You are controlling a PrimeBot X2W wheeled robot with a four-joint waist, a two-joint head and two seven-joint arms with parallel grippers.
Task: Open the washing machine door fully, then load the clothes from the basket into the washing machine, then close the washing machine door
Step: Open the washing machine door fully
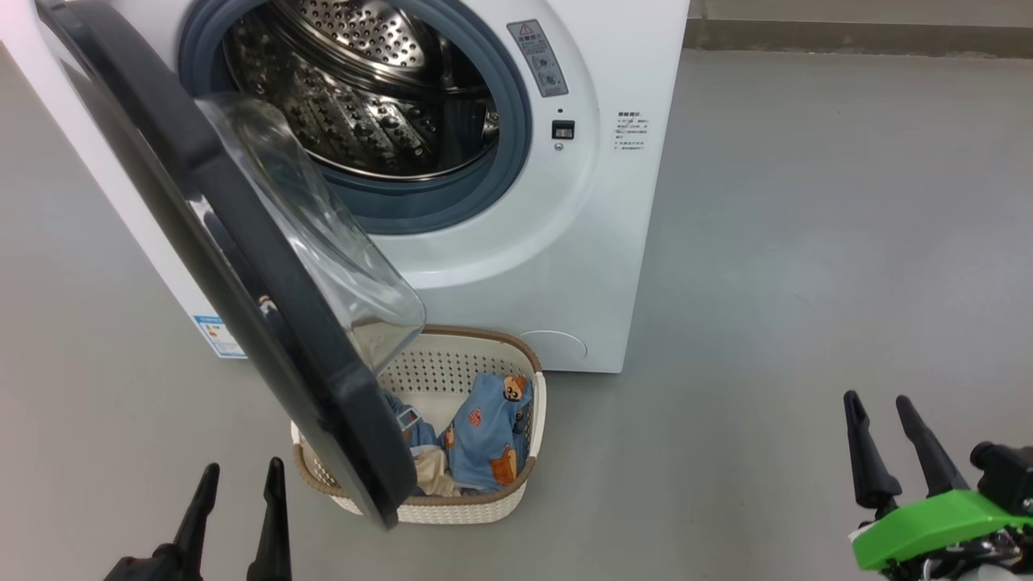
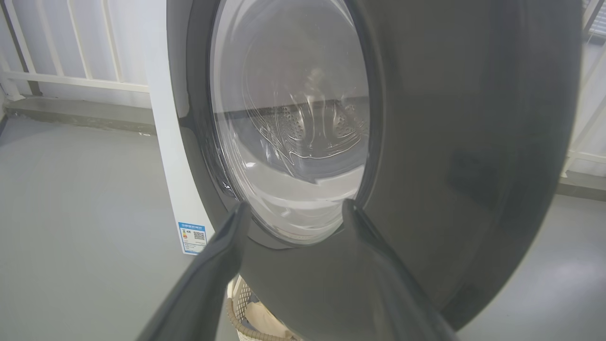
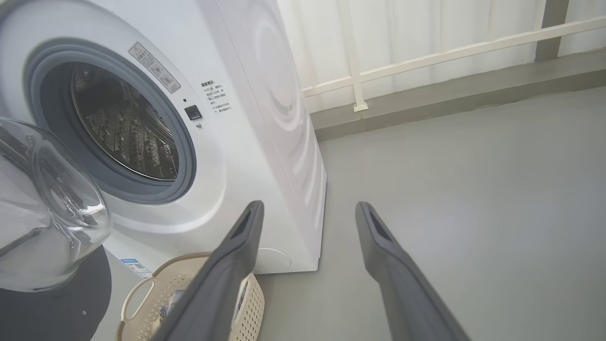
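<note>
The white washing machine (image 1: 597, 202) stands ahead with its steel drum (image 1: 363, 89) exposed. Its black-rimmed door (image 1: 266, 298) hangs partly open, swung out over the basket (image 1: 484, 504). In the basket lie the clothes (image 1: 488, 436): blue bear-print fabric and a cream piece. My left gripper (image 1: 240, 500) is open at the lower left, just short of the door's outer face (image 2: 473, 142). My right gripper (image 1: 884, 440) is open at the lower right over bare floor, well to the right of the basket (image 3: 142, 303). Neither holds anything.
Grey floor (image 1: 807, 242) spreads to the right of the machine. A white railing and low kerb (image 3: 426, 99) run behind it. A blue label (image 2: 193, 237) sits low on the machine's front.
</note>
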